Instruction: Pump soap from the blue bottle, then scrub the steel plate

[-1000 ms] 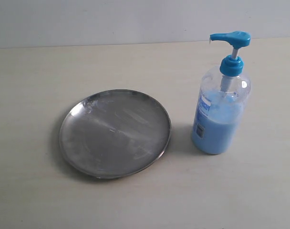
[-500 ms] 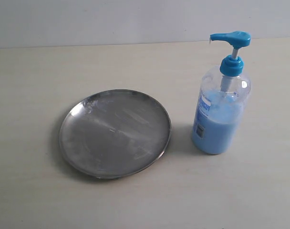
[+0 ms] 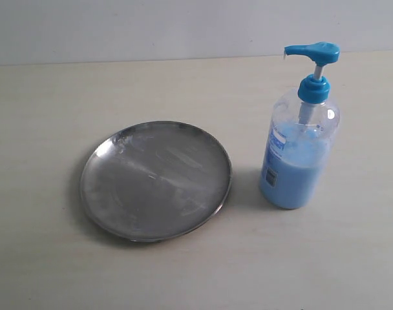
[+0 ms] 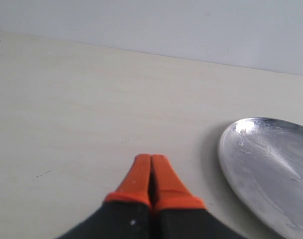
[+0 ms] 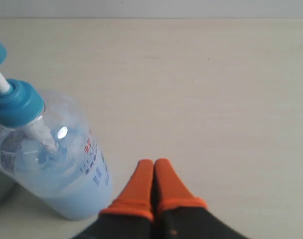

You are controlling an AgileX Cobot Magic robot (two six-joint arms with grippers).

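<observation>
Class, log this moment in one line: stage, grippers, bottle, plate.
stage: not started | left gripper: shut, empty, apart from steel plate | right gripper: shut, empty, apart from blue bottle | soap: in bottle, none on plate

Pale beige, faintly wood-grained flat tabletop (image 3: pixel 183 271), spanning the near and middle scene from left to right; plain light grey wall (image 3: pixel 151 29) rising along its far edge.

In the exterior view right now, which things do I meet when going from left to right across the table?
steel plate → blue bottle, standing apart from the plate, its pump spout pointing back toward the plate side.
</observation>
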